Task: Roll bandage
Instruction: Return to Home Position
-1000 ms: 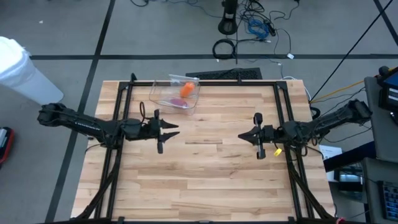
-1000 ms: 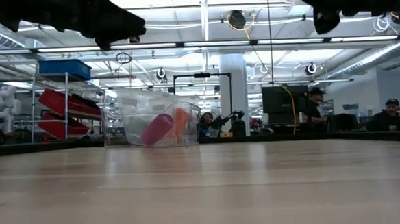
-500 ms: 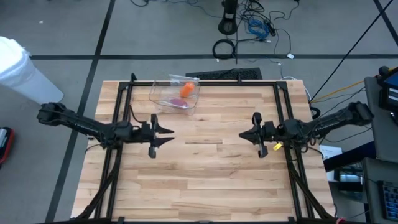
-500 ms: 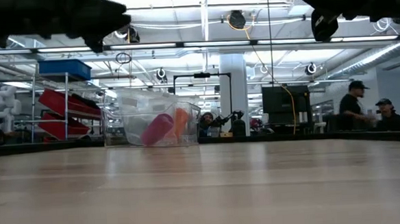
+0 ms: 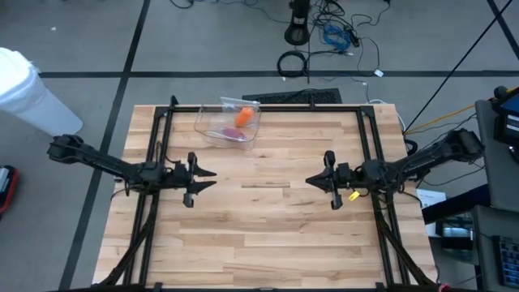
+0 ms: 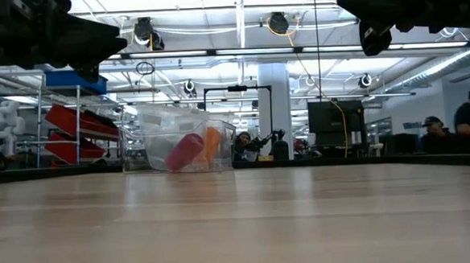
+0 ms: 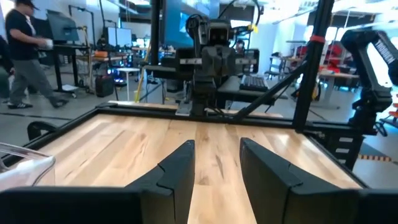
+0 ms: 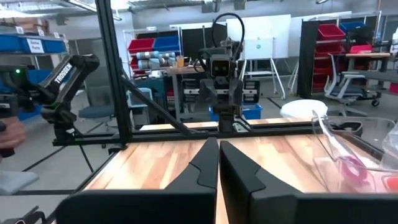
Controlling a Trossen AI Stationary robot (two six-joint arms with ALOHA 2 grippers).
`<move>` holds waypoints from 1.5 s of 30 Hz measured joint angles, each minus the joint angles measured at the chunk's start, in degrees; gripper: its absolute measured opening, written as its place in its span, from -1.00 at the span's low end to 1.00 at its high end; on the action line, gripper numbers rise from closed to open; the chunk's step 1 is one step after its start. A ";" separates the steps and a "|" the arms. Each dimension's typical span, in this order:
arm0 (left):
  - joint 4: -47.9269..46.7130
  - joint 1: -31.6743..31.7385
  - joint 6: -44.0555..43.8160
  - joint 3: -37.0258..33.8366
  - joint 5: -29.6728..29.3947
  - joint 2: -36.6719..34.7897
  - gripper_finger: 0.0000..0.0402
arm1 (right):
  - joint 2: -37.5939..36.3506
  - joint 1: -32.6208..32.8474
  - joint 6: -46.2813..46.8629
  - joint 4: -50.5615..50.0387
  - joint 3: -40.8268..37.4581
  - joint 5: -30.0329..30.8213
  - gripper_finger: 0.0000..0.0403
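Bin (image 5: 229, 123) holding pink bandage (image 5: 232, 134) sat at 11 o'clock. Left gripper (image 5: 208, 177), 9 o'clock, fingers apart; right gripper (image 5: 310, 180), 3 o'clock, fingers together. Best retreat looked level, straight outward.

You have a table (image 5: 268, 219) of pale blond wood, striped by darker plank seams. The clear bin (image 5: 207, 122) shows a pink roll (image 6: 185, 150) beside an orange piece (image 6: 211, 141) (both vivid through the plastic). The left gripper (image 5: 203, 177) and right gripper (image 5: 315, 180) are black, with a yellow tag (image 5: 354, 195) on the right arm. The floor (image 5: 203, 40) is grey with dark lines.
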 joint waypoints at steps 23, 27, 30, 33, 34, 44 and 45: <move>-24.51 -2.94 0.07 -0.57 -1.88 -21.94 -0.34 | -2.97 0.89 -4.02 -4.13 0.00 1.09 -1.00; -26.18 -2.94 0.59 -0.57 -1.90 -24.12 -0.34 | -3.28 -1.93 -4.70 -4.14 0.00 0.98 -1.00; -26.18 -2.94 2.16 -0.57 -1.95 -25.88 -0.34 | -3.29 -5.08 -4.07 -4.14 0.00 -2.89 -1.00; -26.80 -2.95 2.82 -0.57 -1.96 -27.69 -0.34 | -3.53 -7.36 -1.63 -4.13 0.00 -8.83 -1.00; -27.25 -2.94 2.55 -0.57 -1.95 -28.29 -0.34 | -3.89 -7.73 -1.01 -4.13 0.00 -9.77 -1.00; -34.91 -2.94 1.57 -0.55 -1.79 -36.13 -0.34 | -16.11 -7.96 -0.26 -12.61 0.04 -10.82 -1.00; -35.84 -2.94 1.55 -0.55 -1.77 -37.12 -0.34 | -17.90 -7.96 0.19 -14.76 0.04 -10.82 -1.00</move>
